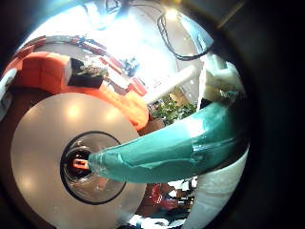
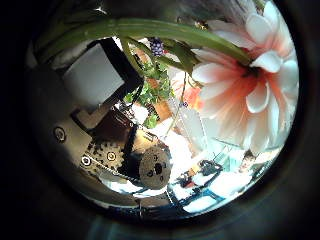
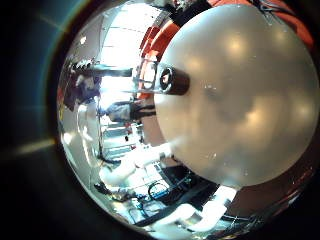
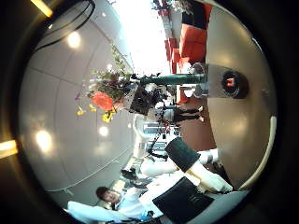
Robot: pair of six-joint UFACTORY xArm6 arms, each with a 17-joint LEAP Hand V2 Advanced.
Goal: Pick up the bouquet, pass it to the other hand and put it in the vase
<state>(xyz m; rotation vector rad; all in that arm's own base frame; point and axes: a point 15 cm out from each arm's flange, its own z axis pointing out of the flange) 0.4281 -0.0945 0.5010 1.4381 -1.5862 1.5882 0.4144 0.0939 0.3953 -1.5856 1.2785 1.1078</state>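
In the right thumb side palm view, my left hand (image 4: 147,99) is curled round the bouquet (image 4: 106,93) just below its flowers. The wrapped stem (image 4: 176,80) points at the vase (image 4: 224,84), which stands on the round table (image 4: 245,42). In the left little finger side palm view, the wrapped stem (image 1: 162,153) reaches down to the vase's mouth (image 1: 88,168). I cannot tell how deep it goes. The left thumb side palm view shows a large flower (image 2: 240,80) and stems (image 2: 130,30) close to the palm. My right hand is away from the vase (image 3: 175,78).
The vase stands near the middle of the round table (image 1: 43,134), which also shows in the right little finger side palm view (image 3: 240,110). Sofas (image 1: 57,72) stand beyond the table. A white arm (image 4: 173,166) reaches in below the bouquet.
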